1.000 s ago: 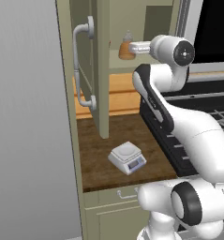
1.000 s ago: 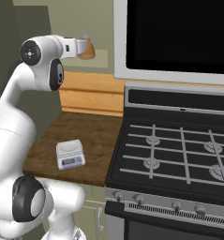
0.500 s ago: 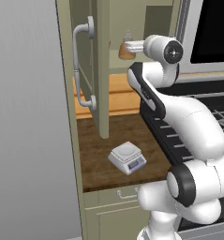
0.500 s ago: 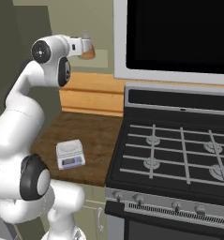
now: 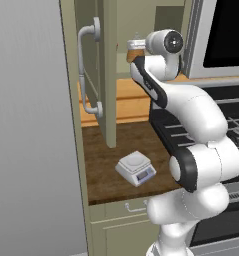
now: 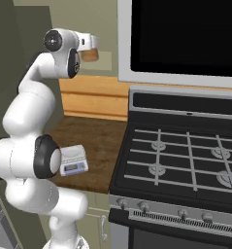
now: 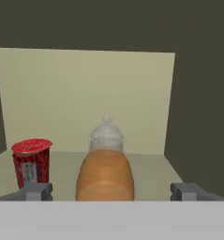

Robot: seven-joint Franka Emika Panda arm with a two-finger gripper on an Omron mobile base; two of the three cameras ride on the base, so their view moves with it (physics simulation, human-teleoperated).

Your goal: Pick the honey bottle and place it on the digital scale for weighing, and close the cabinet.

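Observation:
The honey bottle (image 7: pixel 105 176), amber with a pale clear top, stands on the shelf inside the open cabinet (image 5: pixel 109 75). My gripper (image 7: pixel 112 191) is open, with one dark fingertip on each side of the bottle and a gap to each. From the base, the bottle (image 5: pixel 135 54) (image 6: pixel 90 55) shows just in front of my hand, high on the shelf, with the gripper (image 5: pixel 133 47) (image 6: pixel 91 45) reaching around it. The digital scale (image 5: pixel 136 168) (image 6: pixel 72 161) sits on the wooden counter below, nothing on its plate. The cabinet door stands open, its curved grey handle (image 5: pixel 85 71) facing left.
A red cup (image 7: pixel 32 161) stands on the same shelf, left of the bottle. The black stove (image 6: pixel 185 160) with its grates lies right of the counter, a dark microwave (image 6: pixel 185 34) above it. A grey wall panel (image 5: pixel 26 125) bounds the left.
My hand has moved forward into the cabinet toward the bottle, and the arm's elbow has swung with it. The gripper stays open. Bottle and scale have not moved.

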